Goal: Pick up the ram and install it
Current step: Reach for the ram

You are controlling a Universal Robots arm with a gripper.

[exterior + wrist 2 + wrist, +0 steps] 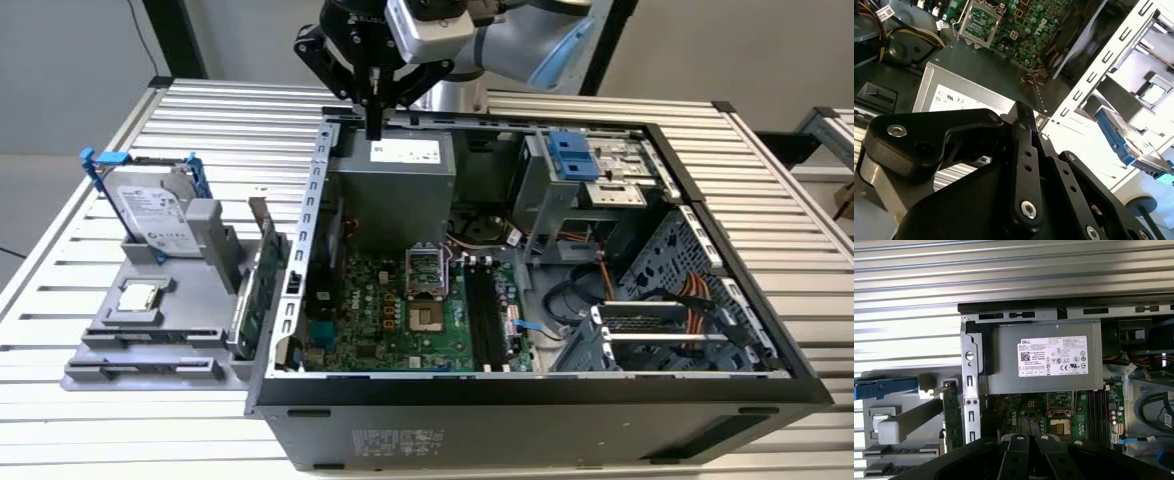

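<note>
Rack (147, 345) on exterior view's left: drive (150, 215) upright in blue frame, parts parked on edge for an easy grab from above. Ram (258, 228), by look the thin dark stick, stands there just beside green card (274, 290), untouched. Gripper (375, 130) hangs above power supply (400, 170) at case (534, 395) rim, fingers pinched narrow, nothing between. Memory slots (487, 315) on board look bare, ready for stick.

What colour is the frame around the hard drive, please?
Blue; the frame shows best in the exterior view.
</note>
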